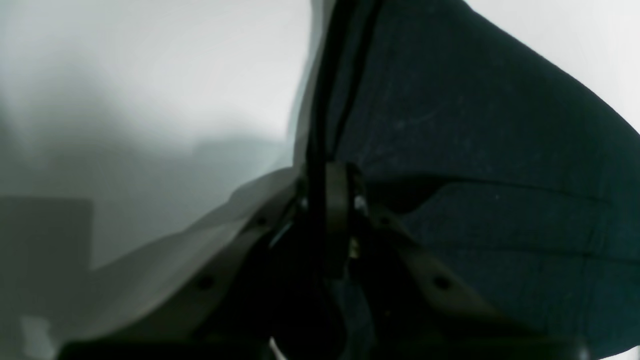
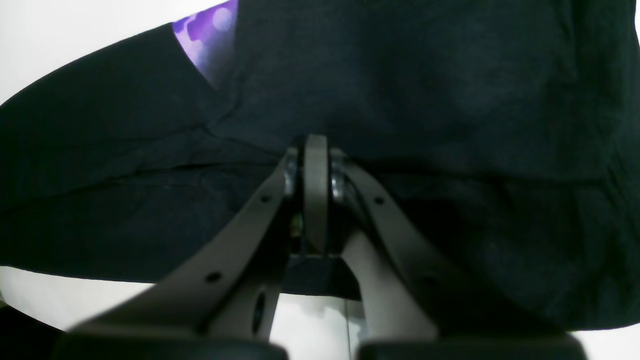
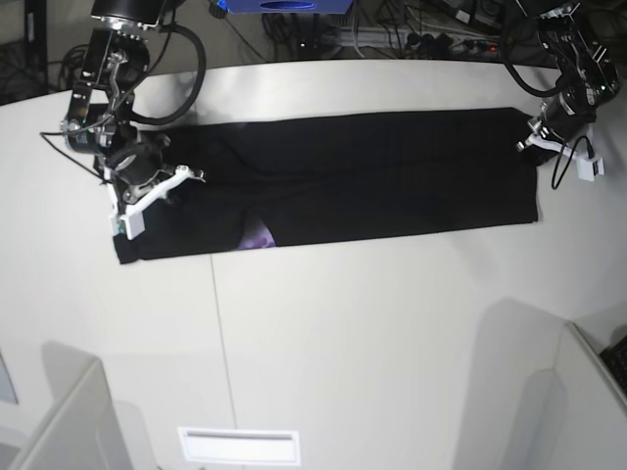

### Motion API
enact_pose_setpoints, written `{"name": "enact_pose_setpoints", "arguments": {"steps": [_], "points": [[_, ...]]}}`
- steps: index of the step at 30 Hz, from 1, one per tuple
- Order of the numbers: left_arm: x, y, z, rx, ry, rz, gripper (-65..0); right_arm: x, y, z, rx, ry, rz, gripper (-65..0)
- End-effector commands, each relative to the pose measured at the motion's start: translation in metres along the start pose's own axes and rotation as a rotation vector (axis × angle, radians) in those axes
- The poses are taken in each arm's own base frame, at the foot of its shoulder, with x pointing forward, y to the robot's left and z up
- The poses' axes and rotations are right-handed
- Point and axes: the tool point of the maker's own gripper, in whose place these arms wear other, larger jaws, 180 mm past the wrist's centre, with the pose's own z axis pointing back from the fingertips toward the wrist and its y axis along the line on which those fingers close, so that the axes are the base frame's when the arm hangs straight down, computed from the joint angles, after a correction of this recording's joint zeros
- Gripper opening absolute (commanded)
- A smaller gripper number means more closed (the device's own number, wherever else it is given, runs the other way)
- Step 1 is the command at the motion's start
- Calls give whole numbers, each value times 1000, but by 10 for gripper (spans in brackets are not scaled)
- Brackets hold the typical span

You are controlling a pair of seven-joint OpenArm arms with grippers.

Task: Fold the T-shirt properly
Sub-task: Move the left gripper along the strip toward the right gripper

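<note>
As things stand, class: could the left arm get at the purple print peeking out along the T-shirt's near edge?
Probably not: the left gripper is shut on the T-shirt at the far end from the print, away from the right gripper.

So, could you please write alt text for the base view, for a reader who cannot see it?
A black T-shirt, folded into a long band, lies across a white table, with a bit of purple print showing at its lower edge. The right gripper and the left gripper are at its two ends, both shut on the cloth.
</note>
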Motion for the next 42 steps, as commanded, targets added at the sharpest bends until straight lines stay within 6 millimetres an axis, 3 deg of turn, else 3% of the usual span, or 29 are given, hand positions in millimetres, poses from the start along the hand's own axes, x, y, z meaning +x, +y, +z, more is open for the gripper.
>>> {"name": "enact_pose_setpoints", "arguments": {"steps": [1,9,18,30,42], "points": [[13,4,2,16,-37,-22,-650,11,3,4,11,-42,15,-650],[44,-4,19,21,-127,-100,-650,3,2,7,6,-30,17,-650],[64,-43,55,-14,-218,-259,-650,0,12,15,46,-39,118,-650],[25,-119,48,-191,-158,-346,-650,-2,14,15,51,-36,109,-650],[-19,-200,23,-371,-35,-357,-650,-3,14,15,51,-33,110,-650]]}}
